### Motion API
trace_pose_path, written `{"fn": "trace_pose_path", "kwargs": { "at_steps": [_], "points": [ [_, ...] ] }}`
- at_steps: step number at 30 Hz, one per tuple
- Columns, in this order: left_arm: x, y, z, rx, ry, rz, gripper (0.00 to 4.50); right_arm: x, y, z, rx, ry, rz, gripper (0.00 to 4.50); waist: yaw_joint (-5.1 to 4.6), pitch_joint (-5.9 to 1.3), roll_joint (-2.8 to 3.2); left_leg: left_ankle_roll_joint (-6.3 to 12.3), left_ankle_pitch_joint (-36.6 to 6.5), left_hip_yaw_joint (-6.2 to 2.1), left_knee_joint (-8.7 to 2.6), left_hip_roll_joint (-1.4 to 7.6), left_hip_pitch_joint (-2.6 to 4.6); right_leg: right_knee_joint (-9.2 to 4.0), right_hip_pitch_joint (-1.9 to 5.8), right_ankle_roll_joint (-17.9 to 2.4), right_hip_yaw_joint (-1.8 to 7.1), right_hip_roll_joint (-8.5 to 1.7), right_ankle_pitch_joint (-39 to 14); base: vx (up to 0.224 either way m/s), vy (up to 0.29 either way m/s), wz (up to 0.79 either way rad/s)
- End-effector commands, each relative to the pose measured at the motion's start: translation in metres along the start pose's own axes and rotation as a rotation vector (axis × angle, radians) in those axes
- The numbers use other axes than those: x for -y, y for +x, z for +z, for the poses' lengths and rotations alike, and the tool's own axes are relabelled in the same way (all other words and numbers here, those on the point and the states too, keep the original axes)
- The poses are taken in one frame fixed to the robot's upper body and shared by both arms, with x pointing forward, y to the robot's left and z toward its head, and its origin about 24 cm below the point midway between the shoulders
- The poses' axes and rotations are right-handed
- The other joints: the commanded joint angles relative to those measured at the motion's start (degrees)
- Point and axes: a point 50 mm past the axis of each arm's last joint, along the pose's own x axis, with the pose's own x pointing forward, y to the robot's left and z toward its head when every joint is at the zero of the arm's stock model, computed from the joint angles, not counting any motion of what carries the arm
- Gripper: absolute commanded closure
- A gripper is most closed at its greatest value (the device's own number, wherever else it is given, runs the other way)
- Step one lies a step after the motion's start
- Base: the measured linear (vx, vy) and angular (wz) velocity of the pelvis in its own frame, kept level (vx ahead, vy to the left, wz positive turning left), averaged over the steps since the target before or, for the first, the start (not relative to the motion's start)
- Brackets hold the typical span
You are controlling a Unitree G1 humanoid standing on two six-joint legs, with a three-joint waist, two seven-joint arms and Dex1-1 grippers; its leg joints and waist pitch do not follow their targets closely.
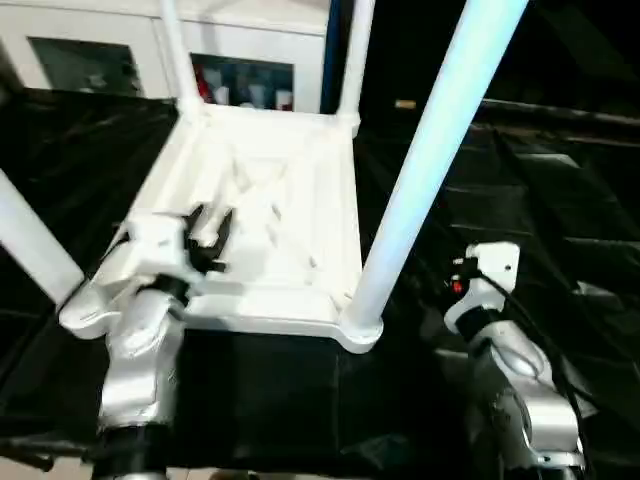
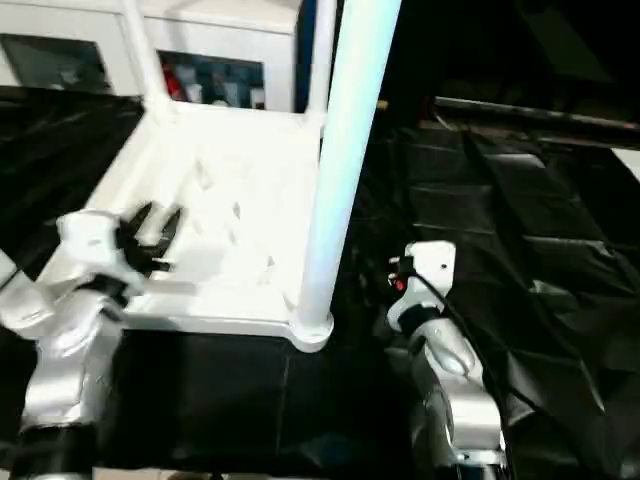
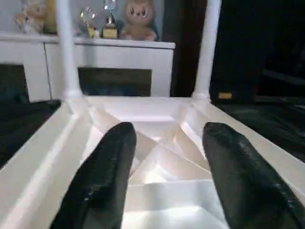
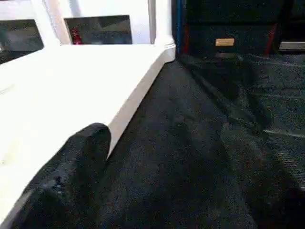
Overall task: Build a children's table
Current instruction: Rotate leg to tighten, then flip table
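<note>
— How's the light?
— Bright from above; the children's table (image 1: 300, 190) glares white and its near leg (image 1: 430, 160) is washed bluish.
— Sharpness?
— Soft throughout. The black table cover (image 1: 540, 230) shows pale sheen on its creases, and the right gripper's finger (image 4: 71, 167) is a dark blur up close.

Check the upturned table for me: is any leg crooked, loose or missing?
Nothing stands out. The tabletop lies upside down on the black cover with all four legs seated in the corner sockets; none looks crooked.

One white tabletop (image 1: 265, 215) lies upside down with four white legs (image 1: 425, 150) standing in its corners.
</note>
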Motion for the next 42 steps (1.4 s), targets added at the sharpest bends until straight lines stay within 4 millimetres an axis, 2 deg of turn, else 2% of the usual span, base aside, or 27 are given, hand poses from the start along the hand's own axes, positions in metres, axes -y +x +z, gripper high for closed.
{"fn": "trace_pose_path", "kwargs": {
  "at_steps": [1, 5, 7, 10, 13, 14, 16, 20, 24, 25, 26, 27, 28, 29, 30, 31, 32, 33, 34, 35, 36, 37, 38, 39, 40, 41, 42],
  "points": [
    [0.006, -0.008, -0.005, -0.024, 0.02, 0.039, 1.46, 0.0, -0.004, 0.004, 0.032, -0.014, 0.001, 0.03, -0.23, -3.22, 0.69, -0.45, -16.3, -1.23, -4.19, 2.25, 0.59, -4.55, 2.3, -6.0, 2.65, -2.46, -10.5, 0.0, 0.0, 0.0],
    [0.005, -0.013, -0.007, -0.036, 0.007, 0.072, 1.23, -0.001, -0.007, 0.001, 0.027, -0.026, 0.007, 0.0, -0.16, -3.09, 0.54, -0.42, -16.8, -1.22, -4.17, 2.16, 0.5, -4.84, 2.13, -5.2, 2.7, -2.51, -12.6, 0.0, 0.0, 0.0],
    [0.004, -0.014, -0.008, -0.042, 0.003, 0.098, 0.98, 0.002, -0.008, -0.001, 0.025, -0.021, -0.011, 0.0, -0.18, -3.06, -0.21, -0.17, -17.0, -1.24, -4.17, 2.21, 0.43, -4.88, 2.07, -5.0, 2.64, -2.48, -13.2, 0.0, 0.0, 0.0],
    [0.004, -0.015, -0.014, -0.079, 0.007, 0.106, 0.81, 0.006, -0.004, 0.002, 0.033, -0.083, -0.034, 0.0, -0.07, -3.02, 0.1, -0.28, -16.8, -1.24, -4.17, 2.11, 0.57, -4.8, 1.92, -4.9, 2.65, -2.43, -13.4, 0.0, 0.0, 0.0],
    [0.005, -0.012, -0.012, -0.071, 0.046, 0.138, 0.53, 0.011, -0.001, 0.002, 0.019, -0.141, -0.068, 0.0, -0.09, -3.13, 0.01, -0.36, -15.5, -1.19, -3.98, 2.06, 0.5, -4.58, 2.0, -4.9, 2.66, -2.33, -11.5, 0.0, 0.0, 0.0],
    [0.005, -0.009, -0.016, -0.131, 0.083, 0.157, 0.47, 0.018, 0.001, 0.002, 0.002, -0.153, -0.139, 0.0, -0.12, -3.16, -0.27, -0.3, -14.9, -1.16, -3.96, 2.05, 0.44, -4.39, 2.05, -4.7, 2.68, -2.32, -10.9, 0.0, 0.0, 0.0],
    [0.007, -0.008, -0.019, -0.159, 0.086, 0.141, 0.47, 0.023, 0.001, 0.0, -0.008, -0.149, -0.184, 0.0, 0.01, -3.25, -0.13, -0.06, -14.0, -1.11, -3.78, 1.92, 0.65, -4.33, 1.95, -4.8, 2.69, -2.34, -10.0, 0.0, 0.0, 0.0],
    [0.013, -0.008, -0.018, -0.15, 0.088, 0.095, 0.47, 0.023, 0.0, -0.002, -0.015, -0.147, -0.173, 0.0, 0.13, -3.37, -0.31, 0.38, -13.3, -1.14, -3.69, 1.91, 0.38, -4.09, 2.17, -5.2, 2.65, -2.36, -8.0, 0.0, 0.0, 0.0],
    [0.015, -0.008, -0.019, -0.155, 0.081, 0.087, 0.47, 0.022, 0.001, -0.005, -0.023, -0.152, -0.184, 0.0, 0.0, -3.34, -0.4, 0.62, -14.1, -1.11, -3.69, 1.9, 0.42, -4.24, 2.07, -5.2, 2.62, -2.39, -9.3, 0.0, 0.0, 0.0],
    [0.016, -0.01, -0.018, -0.152, 0.089, 0.079, 0.47, 0.021, 0.001, -0.005, -0.024, -0.159, -0.187, 0.0, -0.08, -3.43, -0.74, 1.06, -11.9, -1.03, -3.42, 1.84, 0.15, -4.16, 1.94, -5.5, 2.69, -2.33, -7.1, 0.0, 0.0, 0.0],
    [0.016, -0.01, -0.018, -0.154, 0.095, 0.077, 0.47, 0.021, 0.001, -0.005, -0.026, -0.158, -0.187, 0.0, -0.13, -3.59, -0.7, 2.13, -6.9, -0.99, -2.92, 1.63, -0.38, -3.68, 1.79, -6.5, 2.67, -2.11, -1.6, 0.0, 0.0, 0.0],
    [0.016, -0.011, -0.018, -0.158, 0.101, 0.077, 0.47, 0.02, 0.001, -0.006, -0.029, -0.161, -0.187, 0.0, -0.12, -4.15, -0.62, 5.51, 3.4, -0.63, -1.8, 0.99, -0.99, -2.64, 1.32, -9.1, 2.31, -1.4, 10.7, 0.0, 0.0, 0.0],
    [0.016, -0.011, -0.019, -0.17, 0.108, 0.081, 0.47, 0.019, 0.0, -0.006, -0.03, -0.164, -0.184, 0.0, -0.18, -4.65, -0.75, 7.89, 9.8, -0.43, -0.94, 0.5, -1.41, -1.97, 0.87, -10.7, 1.98, -0.92, 18.6, 0.0, 0.0, 0.0],
    [0.016, -0.012, -0.02, -0.179, 0.113, 0.084, 0.47, 0.019, 0.0, -0.007, -0.03, -0.166, -0.182, 0.0, -0.09, -5.39, -0.77, 12.28, 17.7, -0.1, 0.25, -0.4, -2.19, -1.44, 0.1, -13.0, 1.22, -0.4, 28.5, 0.0, 0.0, 0.0],
    [0.016, -0.012, -0.02, -0.181, 0.115, 0.082, 0.47, 0.019, -0.001, -0.007, -0.031, -0.167, -0.179, 0.0, 0.01, -5.97, -0.65, 13.81, 18.7, -0.2, 0.73, -0.59, -2.43, -1.3, -0.05, -13.8, 0.94, -0.4, 29.8, -0.083, 0.009, -0.03],
    [0.015, -0.013, -0.02, -0.18, 0.115, 0.081, 0.47, 0.019, -0.001, -0.007, -0.032, -0.166, -0.179, 0.0, 0.08, -5.9, -0.26, 16.64, 14.0, -0.14, 1.02, -0.29, -3.46, -2.7, -1.3, -15.0, 0.34, -0.55, 22.6, -0.083, 0.009, -0.03],
    [0.015, -0.013, -0.02, -0.179, 0.113, 0.08, 0.47, 0.019, -0.001, -0.007, -0.032, -0.165, -0.18, 0.0, 0.0, -5.67, -0.3, 16.25, 8.2, -0.08, 0.85, 0.08, -3.4, -3.68, -1.46, -14.6, 0.16, -0.7, 14.9, -0.112, 0.008, -0.02],
    [0.014, -0.015, -0.019, -0.174, 0.101, 0.08, 0.47, 0.02, -0.003, -0.008, -0.031, -0.157, -0.187, 0.0, -0.16, -4.46, -0.3, 11.7, -11.5, -0.22, -0.03, 1.14, -1.99, -5.66, -1.62, -11.6, -0.31, -1.49, -10.8, -0.133, 0.03, -0.06],
    [0.013, -0.018, -0.019, -0.173, 0.097, 0.072, 0.47, 0.021, -0.006, -0.009, -0.033, -0.149, -0.194, 0.0, -0.59, -3.48, -0.14, 7.74, -22.1, -0.43, -0.4, 1.45, -0.73, -6.63, -2.12, -8.0, -0.8, -1.52, -25.5, -0.133, 0.03, -0.06],
    [0.013, -0.021, -0.02, -0.172, 0.086, 0.058, 0.47, 0.022, -0.008, -0.011, -0.036, -0.146, -0.198, 0.0, -1.85, -2.03, 0.0, 0.66, -35.5, -1.56, -0.53, 1.45, 1.28, -9.36, -3.09, 0.9, -2.87, -1.09, -43.4, -0.153, 0.044, -0.13],
    [0.013, -0.026, -0.019, -0.165, 0.072, 0.029, 0.47, 0.023, -0.014, -0.014, -0.048, -0.151, -0.196, 0.0, -2.84, -0.57, 2.14, -2.51, -47.7, -2.57, -3.9, 3.15, 1.55, -9.26, -1.8, 3.8, -7.61, 1.67, -41.3, -0.084, 0.057, -0.14],
    [0.013, -0.026, -0.019, -0.163, 0.071, 0.023, 0.47, 0.023, -0.015, -0.015, -0.051, -0.153, -0.194, 0.0, 1.99, -0.27, 2.48, -5.87, -55.3, 0.83, -10.08, 4.08, -8.48, 8.93, 6.87, -2.4, -6.26, 1.97, -18.5, -0.084, 0.057, -0.14],
    [0.014, -0.029, -0.019, -0.152, 0.07, -0.002, 0.47, 0.023, -0.018, -0.017, -0.062, -0.16, -0.192, 0.0, 3.9, -0.42, 3.09, -6.4, -56.6, 3.55, -11.21, 2.5, -7.44, 8.89, 5.72, -3.0, -6.73, 3.15, -16.0, -0.102, 0.05, 0.05],
    [0.015, -0.032, -0.018, -0.142, 0.076, -0.026, 0.47, 0.024, -0.021, -0.019, -0.071, -0.164, -0.192, 0.0, 3.75, -2.32, 2.08, -5.63, -45.7, 3.26, -9.07, 3.04, -4.48, 8.24, 6.16, -1.7, -0.5, 0.3, -24.7, -0.095, -0.088, 0.06],
    [0.017, -0.037, -0.018, -0.149, 0.053, -0.073, 0.47, 0.028, -0.028, -0.022, -0.087, -0.168, -0.215, 0.0, 2.51, -3.27, -1.35, -6.53, -36.8, 1.74, -4.68, 3.27, -0.57, 3.41, 3.19, 1.3, 1.96, -3.36, -38.5, -0.095, -0.088, 0.06],
    [0.017, -0.037, -0.018, -0.149, 0.053, -0.073, 0.47, 0.028, -0.028, -0.022, -0.087, -0.168, -0.215, 0.0, 2.75, -1.43, -2.8, -1.1, -12.4, -3.23, 8.06, 0.65, 1.01, -8.42, -1.29, -1.0, 6.53, -11.36, -57.8, -0.053, -0.098, -0.07],
    [0.017, -0.041, -0.019, -0.157, 0.035, -0.104, 0.47, 0.031, -0.033, -0.023, -0.096, -0.171, -0.233, 0.0, 3.83, -0.34, -1.39, 0.84, -2.2, -5.85, 6.8, -1.72, -3.16, -7.26, 3.8, -2.5, 6.77, -8.63, -51.4, -0.056, 0.023, -0.05]
  ]
}}
